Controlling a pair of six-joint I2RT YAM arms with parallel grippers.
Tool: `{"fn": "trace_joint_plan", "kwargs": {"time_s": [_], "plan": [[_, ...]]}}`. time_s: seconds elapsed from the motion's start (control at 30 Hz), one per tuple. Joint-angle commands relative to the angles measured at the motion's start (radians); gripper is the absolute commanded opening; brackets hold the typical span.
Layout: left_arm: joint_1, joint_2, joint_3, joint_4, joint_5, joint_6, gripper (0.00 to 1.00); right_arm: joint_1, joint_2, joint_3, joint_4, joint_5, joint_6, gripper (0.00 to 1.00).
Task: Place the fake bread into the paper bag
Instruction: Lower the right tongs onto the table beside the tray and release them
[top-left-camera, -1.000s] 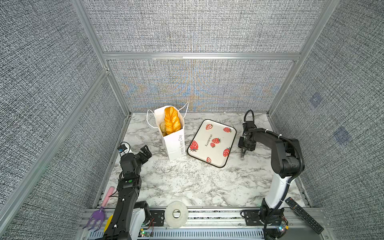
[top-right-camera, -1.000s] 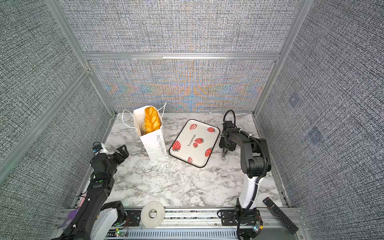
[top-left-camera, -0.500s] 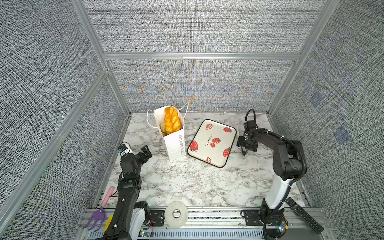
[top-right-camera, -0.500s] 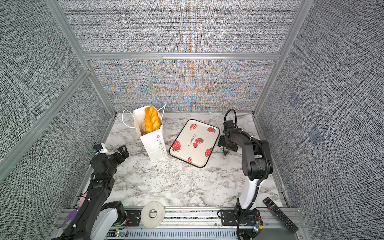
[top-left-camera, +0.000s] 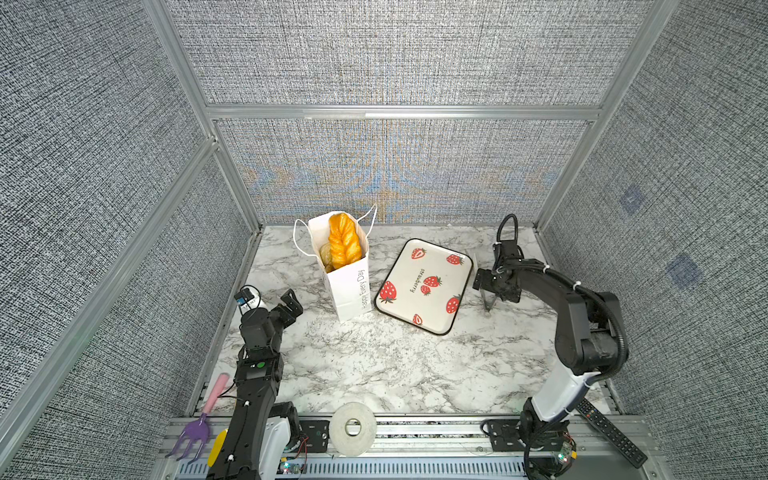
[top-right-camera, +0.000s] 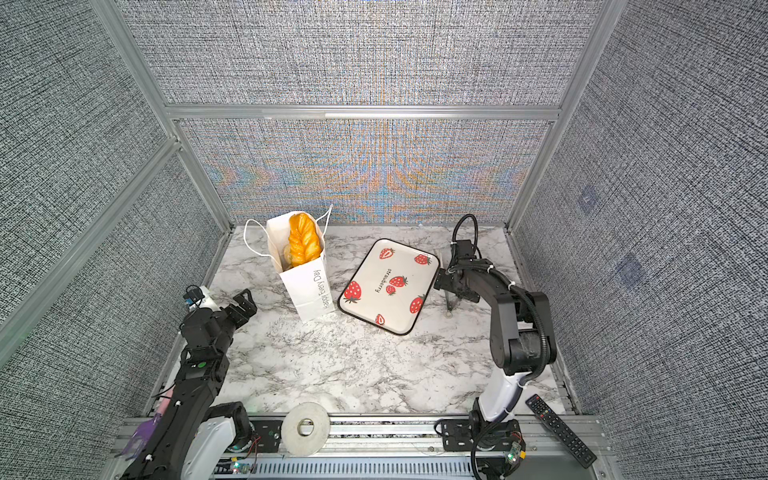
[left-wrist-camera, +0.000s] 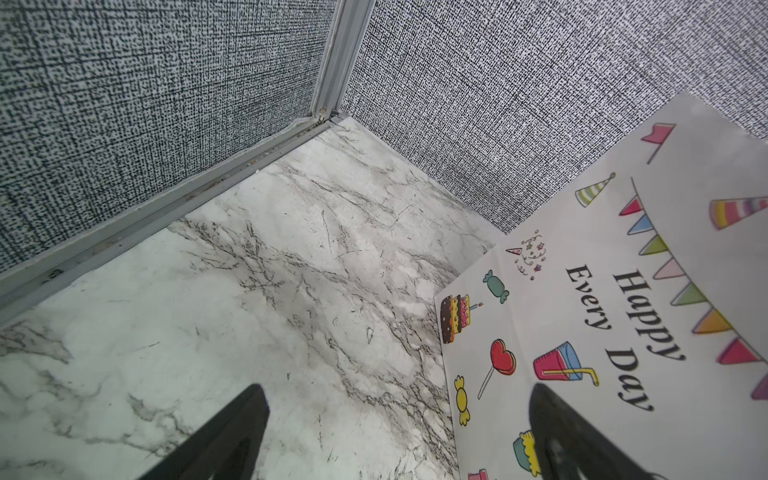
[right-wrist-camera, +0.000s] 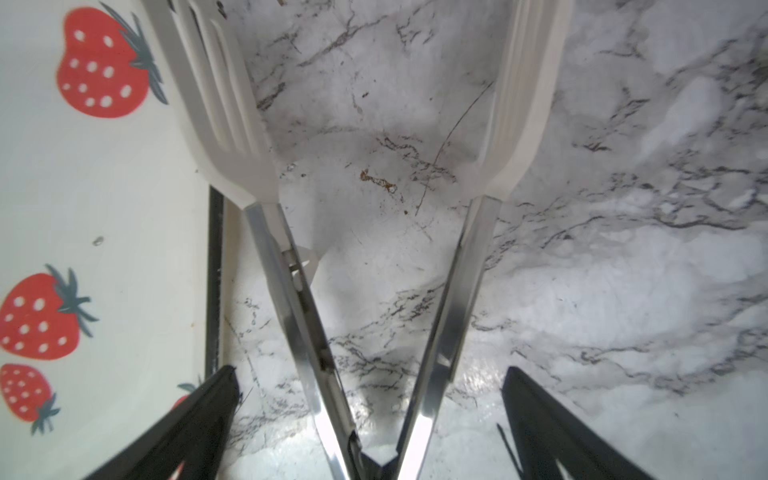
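Note:
The white paper bag (top-left-camera: 349, 286) (top-right-camera: 309, 286) stands upright at the back left of the marble table. Fake bread (top-left-camera: 343, 241) (top-right-camera: 303, 241), a long golden braided loaf, sticks out of its mouth, with more bread dimly below it. My left gripper (top-left-camera: 293, 305) (top-right-camera: 243, 305) hovers open just left of the bag; the left wrist view shows the bag's printed side (left-wrist-camera: 602, 311) beside the empty left gripper (left-wrist-camera: 397, 388). My right gripper (top-left-camera: 482, 284) (top-right-camera: 442, 284) (right-wrist-camera: 370, 370) is open right of the tray, its fingers clear of metal tongs (right-wrist-camera: 449, 299) (top-left-camera: 487, 300).
A strawberry-print tray (top-left-camera: 451, 282) (top-right-camera: 415, 278) (right-wrist-camera: 124, 208) with a black rim lies between bag and right arm. At the front rail are a tape roll (top-left-camera: 353, 428), a remote (top-left-camera: 611, 432) and a purple toy fork (top-left-camera: 195, 432). Walls enclose three sides.
My right gripper's jaws have spread wide and let go of the tongs, which now rest on the table. The left arm and the bag have not moved.

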Motion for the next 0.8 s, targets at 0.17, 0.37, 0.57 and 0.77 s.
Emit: {"fn": "trace_joint_plan", "kwargs": {"time_s": [0.17,0.37,0.57,0.77], "plan": [[-0.022,0.026,-0.002,0.106,-0.044,0.035,0.99,0.002,-0.126,-0.050,0.047,0.002,-0.004,0.99],[-0.055,0.064,-0.025,0.216,-0.052,0.126,0.99,0.004,-0.259,-0.152,0.152,0.012,-0.001,0.99],[-0.124,0.098,-0.087,0.443,-0.029,0.304,0.99,0.033,-0.400,-0.248,0.247,0.063,-0.007,0.99],[-0.147,0.147,-0.105,0.502,-0.071,0.408,0.99,0.049,-0.453,-0.301,0.253,0.178,0.001,0.99]]}}
